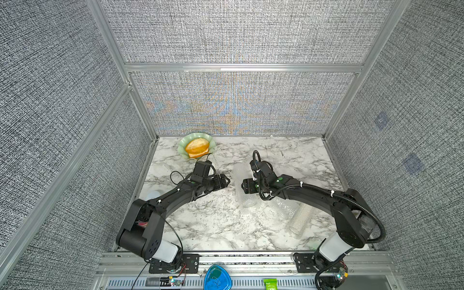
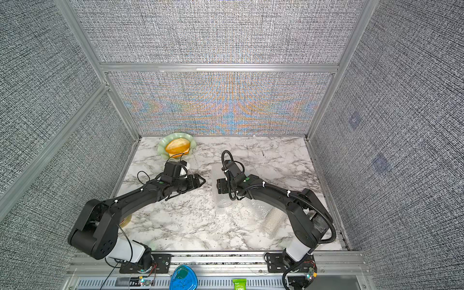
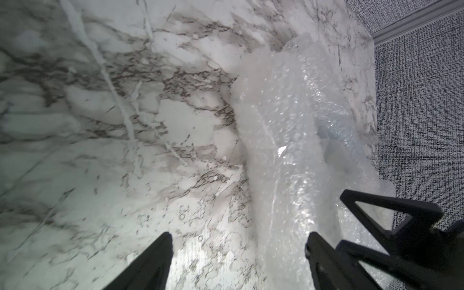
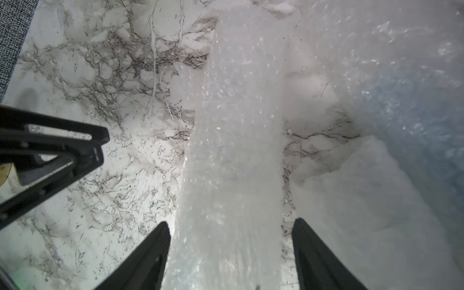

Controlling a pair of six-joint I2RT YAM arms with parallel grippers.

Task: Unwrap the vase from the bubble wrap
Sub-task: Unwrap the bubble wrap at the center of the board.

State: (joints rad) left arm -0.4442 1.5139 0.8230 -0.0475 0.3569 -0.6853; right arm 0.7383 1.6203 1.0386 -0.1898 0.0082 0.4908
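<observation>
A long roll of clear bubble wrap point(image 1: 242, 187) lies on the marble table point(image 1: 213, 226) between my two grippers, seen in both top views. The vase is hidden; I cannot tell whether it is inside. My right gripper point(image 4: 232, 226) is open and straddles the roll point(image 4: 233, 125), with a gap at one finger. My left gripper point(image 3: 238, 238) is open over the table, and the wrap's edge point(image 3: 288, 150) lies just inside one fingertip point(image 3: 312, 242). From above, the left gripper point(image 1: 227, 181) and right gripper point(image 1: 243, 185) face each other closely. More crumpled wrap point(image 4: 364, 200) lies beside the roll.
A second bubble wrap roll point(image 1: 300, 218) lies under the right arm. A green plate point(image 1: 183, 148) with a bread roll point(image 1: 197, 148) stands at the back left. A tape roll point(image 2: 126, 221) sits under the left arm. Grey walls enclose three sides.
</observation>
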